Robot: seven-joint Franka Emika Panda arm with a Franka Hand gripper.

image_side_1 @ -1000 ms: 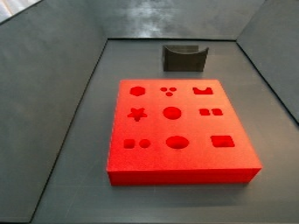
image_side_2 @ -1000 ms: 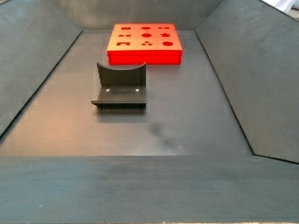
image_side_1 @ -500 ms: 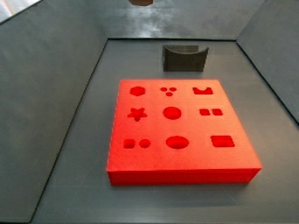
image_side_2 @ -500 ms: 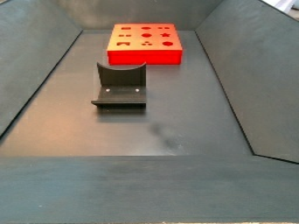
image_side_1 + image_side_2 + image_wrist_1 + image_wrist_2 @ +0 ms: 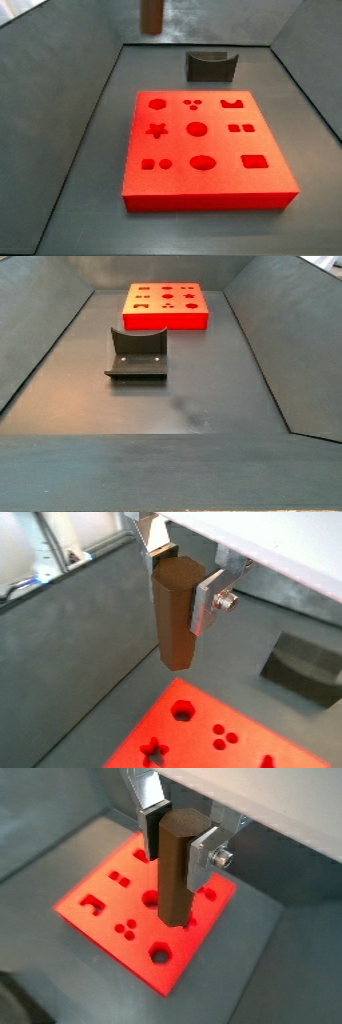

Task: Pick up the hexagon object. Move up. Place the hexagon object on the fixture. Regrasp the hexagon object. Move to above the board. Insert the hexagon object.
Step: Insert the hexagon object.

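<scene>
My gripper [image 5: 182,584] is shut on the hexagon object [image 5: 174,617], a dark brown hexagonal bar that hangs upright from between the silver fingers [image 5: 210,598], high above the board. The same grip shows in a wrist view [image 5: 178,840], with the bar [image 5: 177,878] over the board [image 5: 100,918]. In a side view only the bar's lower end [image 5: 152,15] shows at the upper edge, beyond the board [image 5: 201,180]; the gripper itself is out of frame there. The board's hexagon hole [image 5: 183,711] [image 5: 158,102] lies below. The fixture [image 5: 211,66] [image 5: 138,353] stands empty.
Grey sloping walls enclose the floor on all sides. In a side view the board [image 5: 167,304] lies at the far end, with the fixture in front of it. The fixture also shows in a wrist view [image 5: 310,667].
The brown bar has come down into a side view from its upper edge: absent one second ago, just the tip half a second ago, more of it now.
</scene>
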